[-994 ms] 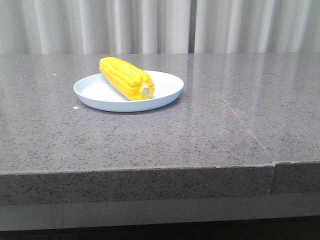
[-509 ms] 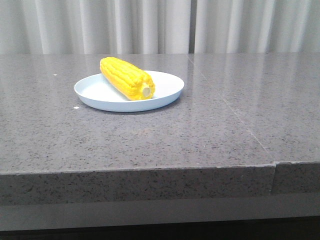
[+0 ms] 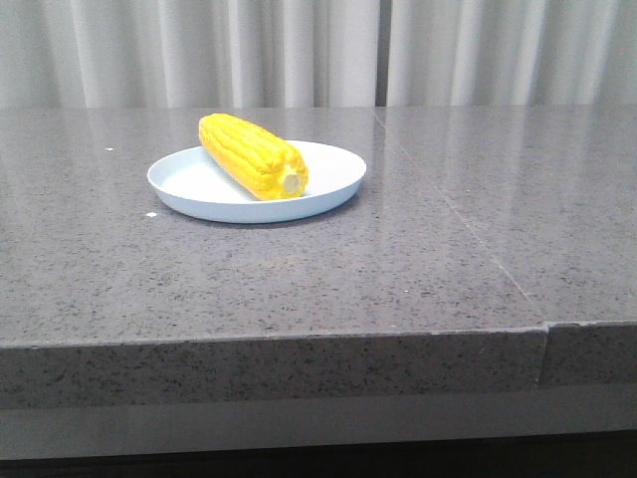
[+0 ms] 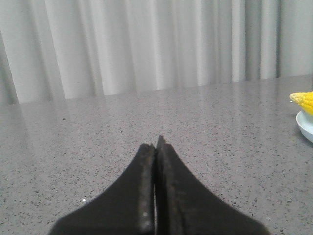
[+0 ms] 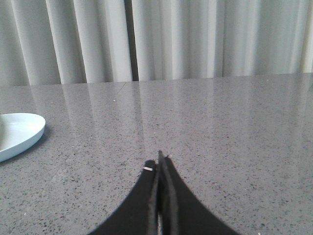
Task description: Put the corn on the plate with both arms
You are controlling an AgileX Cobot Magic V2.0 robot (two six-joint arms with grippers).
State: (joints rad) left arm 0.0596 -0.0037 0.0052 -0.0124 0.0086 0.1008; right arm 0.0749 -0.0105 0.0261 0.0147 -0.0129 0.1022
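The yellow corn (image 3: 251, 155) lies on the pale blue plate (image 3: 328, 184) at the back left of the grey stone table, stub end toward the front. Neither arm shows in the front view. My left gripper (image 4: 156, 143) is shut and empty, high over bare table; the corn's tip (image 4: 304, 101) and the plate's rim (image 4: 305, 128) show at that view's edge. My right gripper (image 5: 160, 159) is shut and empty over bare table, with part of the plate (image 5: 19, 132) off to its side.
The grey speckled table (image 3: 418, 269) has a seam running front to back on the right and a front edge close to the camera. Pale curtains (image 3: 299, 50) hang behind the table. Small white specks lie near the plate.
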